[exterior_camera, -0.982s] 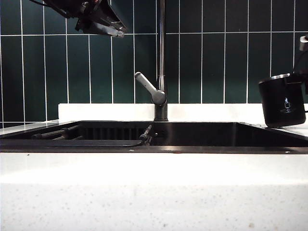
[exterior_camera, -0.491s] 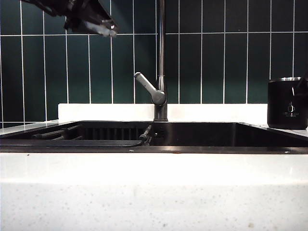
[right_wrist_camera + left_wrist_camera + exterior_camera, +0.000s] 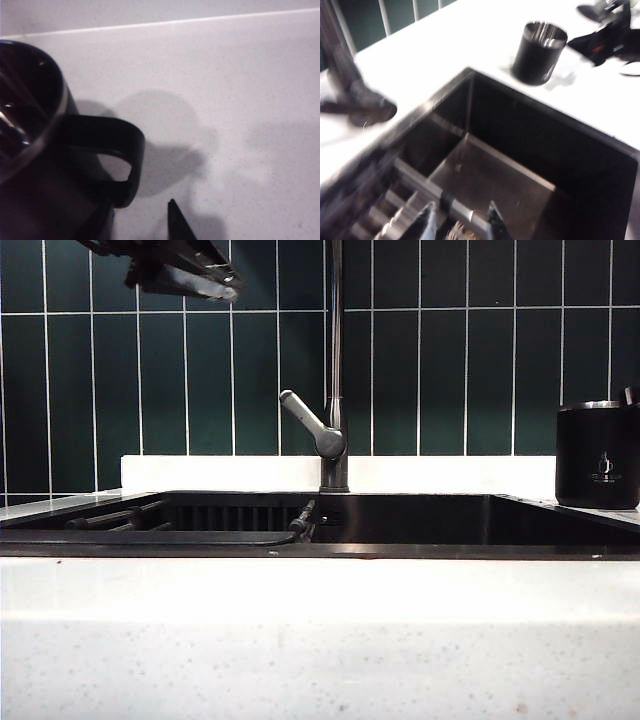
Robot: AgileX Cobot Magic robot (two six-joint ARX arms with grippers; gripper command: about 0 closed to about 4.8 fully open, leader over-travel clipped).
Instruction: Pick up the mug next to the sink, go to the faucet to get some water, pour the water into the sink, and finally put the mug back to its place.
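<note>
Mug (image 3: 598,456) stands upright on the countertop (image 3: 320,630), right of the sink (image 3: 420,518). Right gripper (image 3: 150,220) is just beside the handle, jaws apart, released. Left gripper (image 3: 185,272) hangs high at far left, angled downward, jaws apart, empty.

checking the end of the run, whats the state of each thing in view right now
mug: upright on the counter right of the sink, not held
sink: no water seen, rack inside at its left
faucet: no water running
left gripper: open, empty, high over the left of the sink
right gripper: one fingertip shows beside the mug's handle, clear of it
</note>
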